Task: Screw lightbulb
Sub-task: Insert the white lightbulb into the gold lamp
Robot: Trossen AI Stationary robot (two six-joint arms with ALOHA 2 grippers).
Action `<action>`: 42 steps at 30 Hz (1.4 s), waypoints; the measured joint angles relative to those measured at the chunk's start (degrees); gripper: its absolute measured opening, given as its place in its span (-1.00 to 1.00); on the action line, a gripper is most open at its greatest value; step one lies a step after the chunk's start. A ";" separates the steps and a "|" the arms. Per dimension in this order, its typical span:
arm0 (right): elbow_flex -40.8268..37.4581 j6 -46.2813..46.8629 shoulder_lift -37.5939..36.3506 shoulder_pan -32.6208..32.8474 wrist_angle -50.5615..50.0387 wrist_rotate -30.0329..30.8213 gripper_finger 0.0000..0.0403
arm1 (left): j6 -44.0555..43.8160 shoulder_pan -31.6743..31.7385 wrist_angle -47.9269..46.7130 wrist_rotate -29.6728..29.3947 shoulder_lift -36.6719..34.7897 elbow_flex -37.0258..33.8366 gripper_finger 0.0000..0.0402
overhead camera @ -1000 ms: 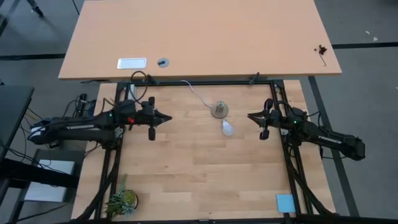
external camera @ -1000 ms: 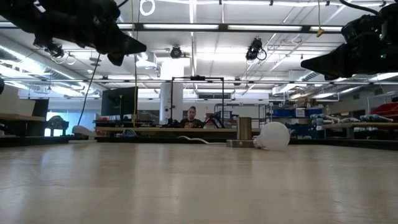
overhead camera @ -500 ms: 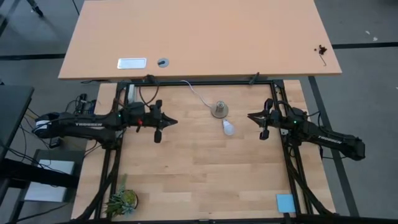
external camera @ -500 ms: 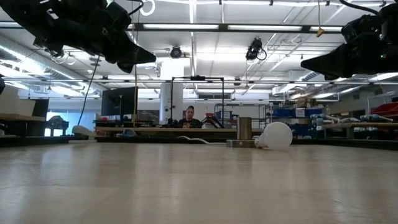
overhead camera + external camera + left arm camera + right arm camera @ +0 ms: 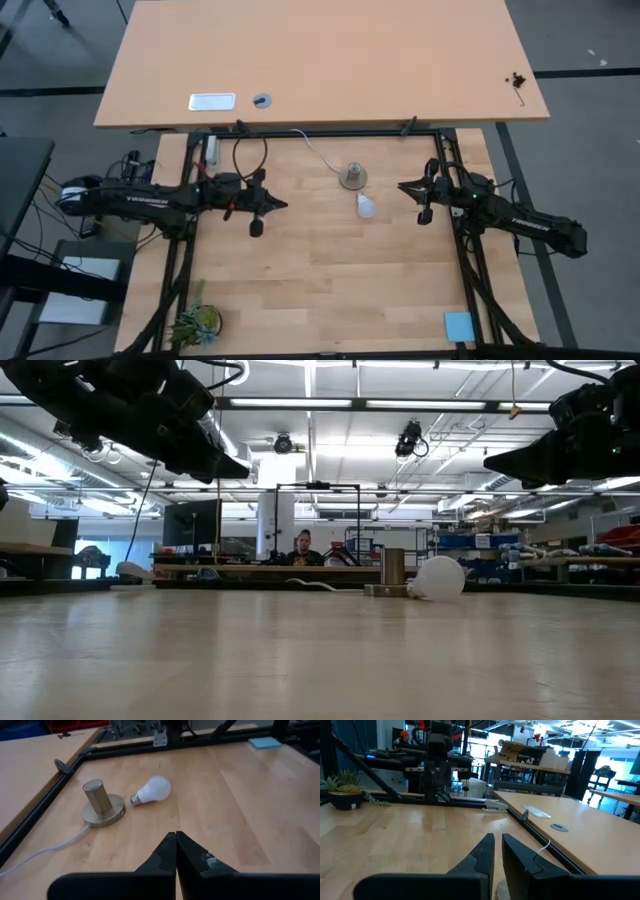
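The lightbulb (image 5: pixel 151 789) is seen lying on its side on the wooden counter (image 5: pixel 330 280), its screw end turned toward the socket (image 5: pixel 102 806), just beside the socket's round base but apart from it. The socket stands upright with a white cord (image 5: pixel 314 149) led off toward the counter's far edge.

The bulb is judged to be light, smooth and brittle, and likely to roll if nudged. A hold across the widest part of the white globe is suggested, with modest pressure, so that the threaded end is left free for the socket.

The left end effector (image 5: pixel 175 842) is held above the counter, well apart from the bulb and pointed toward it, its fingers pressed together and empty. The right end effector (image 5: pixel 497 845) is held above the counter on the other side, nearly closed on nothing.
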 joint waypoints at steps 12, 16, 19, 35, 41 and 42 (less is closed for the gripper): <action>0.00 0.00 0.04 0.00 0.04 0.00 -0.78 | -1.81 -0.80 7.46 -0.36 12.04 0.78 -0.97; 0.00 0.02 0.04 0.00 0.02 0.00 -0.78 | -1.40 -1.28 7.63 -0.34 18.79 4.82 -0.97; 0.00 0.00 0.04 0.00 0.01 0.00 -0.78 | 0.88 -2.34 7.50 -0.29 24.02 8.53 -0.97; 0.00 0.00 0.04 0.00 -0.12 0.00 -0.78 | 7.55 -2.25 9.35 -0.29 33.37 21.35 -0.97; 0.00 0.00 0.04 0.00 0.06 0.00 -0.78 | 7.52 -0.52 9.34 0.69 34.23 24.00 -0.99; 0.00 0.00 0.04 0.00 -0.04 0.00 -0.78 | 7.42 -0.07 9.06 1.50 34.70 24.46 -0.99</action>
